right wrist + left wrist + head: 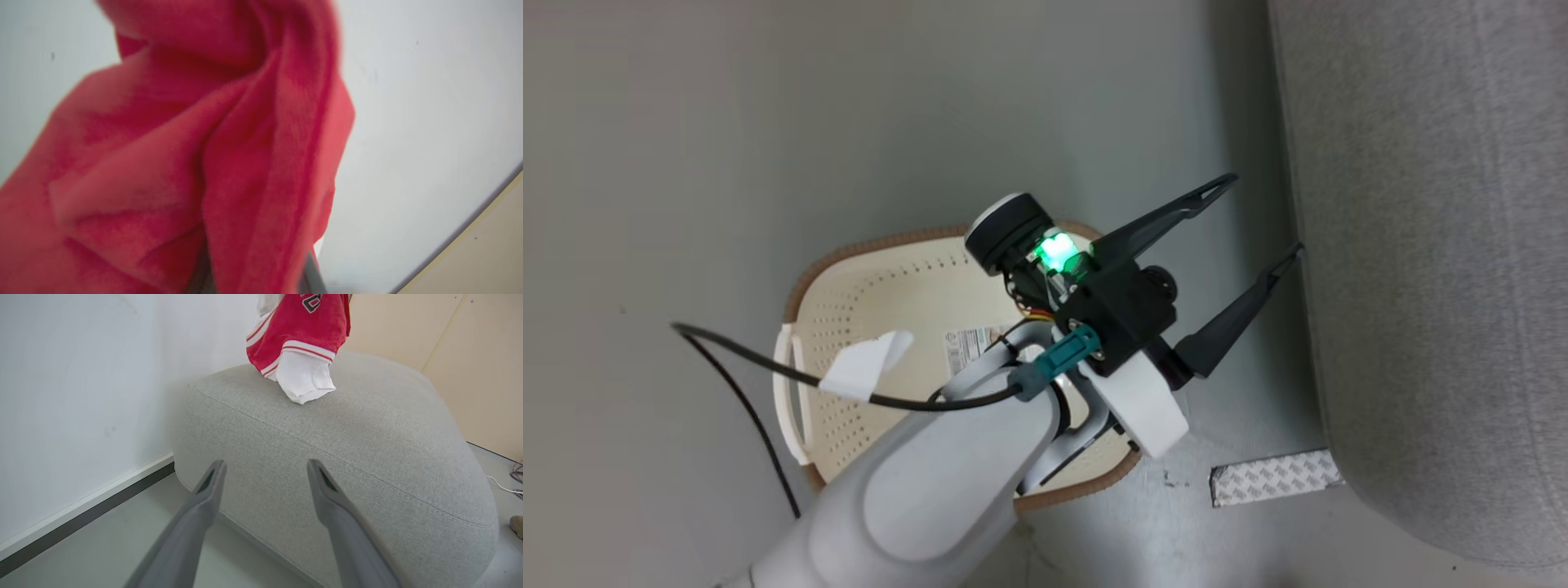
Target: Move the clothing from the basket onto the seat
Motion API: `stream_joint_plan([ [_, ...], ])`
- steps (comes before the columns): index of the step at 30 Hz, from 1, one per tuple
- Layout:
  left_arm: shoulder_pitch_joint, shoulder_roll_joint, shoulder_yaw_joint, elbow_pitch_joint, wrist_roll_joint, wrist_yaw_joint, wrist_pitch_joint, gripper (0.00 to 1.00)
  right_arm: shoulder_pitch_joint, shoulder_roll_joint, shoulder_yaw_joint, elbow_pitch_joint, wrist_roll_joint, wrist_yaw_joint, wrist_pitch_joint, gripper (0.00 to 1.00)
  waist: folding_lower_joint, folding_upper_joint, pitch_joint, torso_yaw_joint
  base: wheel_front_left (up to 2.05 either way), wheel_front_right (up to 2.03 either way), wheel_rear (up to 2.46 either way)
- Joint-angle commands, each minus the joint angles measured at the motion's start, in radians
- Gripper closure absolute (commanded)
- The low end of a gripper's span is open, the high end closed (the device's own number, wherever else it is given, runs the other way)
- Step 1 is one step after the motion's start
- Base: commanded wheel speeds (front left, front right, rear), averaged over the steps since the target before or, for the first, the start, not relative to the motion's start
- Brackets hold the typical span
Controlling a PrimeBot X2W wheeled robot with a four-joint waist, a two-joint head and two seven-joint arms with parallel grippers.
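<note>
The floor (768, 122) is smooth grey-green with a faint sheen; a short textured silver-white strip (1274, 478) lies flat on it toward the lower right of the head view; in the left wrist view a plain white wall (81, 375) meets the floor at a white baseboard (81, 507) with a dark band beneath; pale beige panels (470, 355) stand at the upper right, a thin seam between two of them; a white cord (502, 489) and some purplish cables (518, 473) lie on the floor at the right edge; below them sits a tan rounded shape (517, 526), cut off by the frame and too partial to identify; the right wrist view has the white wall behind and a beige panel in its lower right corner.
</note>
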Motion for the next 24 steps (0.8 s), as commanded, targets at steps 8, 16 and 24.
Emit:
stream_joint_plan([
  [8,-0.058,0.015,0.005,-0.032,0.025,0.010,0.026,0.00,0.105,0.113,-0.067,0.244,-0.011,-0.003,-0.063,1.00,-0.0001,0.0000,0.095,0.000,0.00,0.00,0.00],
  [16,-0.058,0.008,0.011,-0.026,0.010,0.030,0.015,0.00,0.163,0.195,-0.092,0.407,-0.044,-0.003,-0.111,1.00,-0.0001,0.0000,0.101,-0.001,0.00,0.00,0.00],
  [24,-0.036,0.001,0.008,0.007,-0.008,0.040,-0.011,0.00,0.160,0.220,-0.088,0.499,-0.090,-0.003,-0.127,0.00,-0.0001,0.0000,0.059,0.005,0.00,0.00,0.00],
])
